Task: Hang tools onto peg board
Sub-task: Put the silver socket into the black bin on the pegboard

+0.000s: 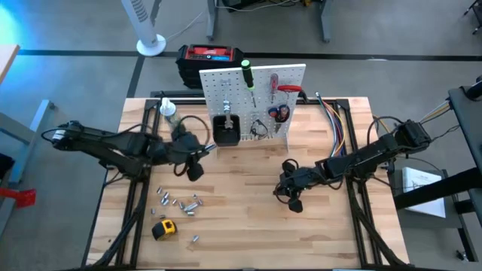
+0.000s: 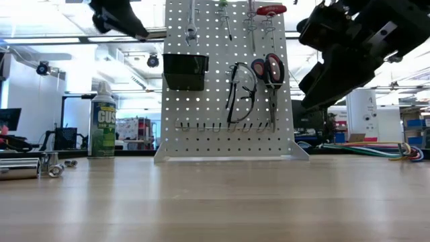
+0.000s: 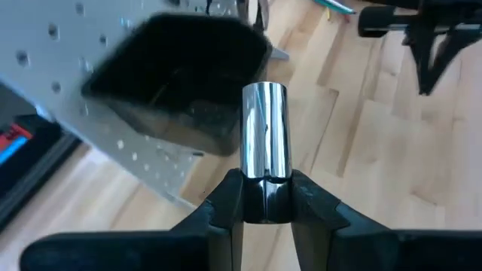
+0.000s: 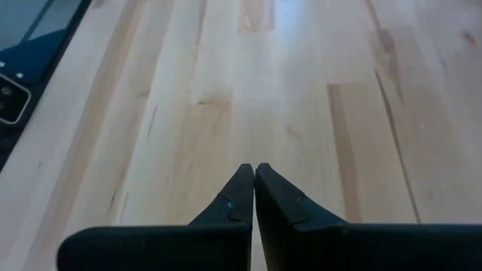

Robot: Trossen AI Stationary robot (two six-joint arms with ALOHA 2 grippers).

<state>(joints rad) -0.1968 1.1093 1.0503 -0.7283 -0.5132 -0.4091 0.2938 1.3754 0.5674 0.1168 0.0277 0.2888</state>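
The white peg board (image 1: pixel 252 102) stands upright at the table's far middle. On it hang a green-handled screwdriver (image 1: pixel 247 77), a red-handled one (image 1: pixel 274 81), scissors (image 2: pixel 269 70), black-framed glasses (image 2: pixel 242 94) and a wrench (image 2: pixel 191 20). A black bin (image 1: pixel 226 128) is fixed to its front. My left gripper (image 1: pixel 207 148) is shut on a shiny silver socket (image 3: pixel 265 128), just left of the bin and above the table. My right gripper (image 1: pixel 290 192) is shut and empty, over the bare table right of centre; it also shows in the right wrist view (image 4: pixel 254 177). My left gripper (image 3: pixel 265 184) pinches the socket's near end (image 3: pixel 265 175) between its two fingers. The socket lies along the fingers and sticks out past their tips toward the black bin (image 3: pixel 181 83). It is lifted clear of the table.
Several loose silver sockets (image 1: pixel 177 202) and a yellow tape measure (image 1: pixel 163 228) lie at the near left. A green-labelled bottle (image 1: pixel 167 111) stands left of the board. A red-and-black box (image 1: pixel 211 56) sits behind it. Coloured cables (image 1: pixel 335 124) run at the far right.
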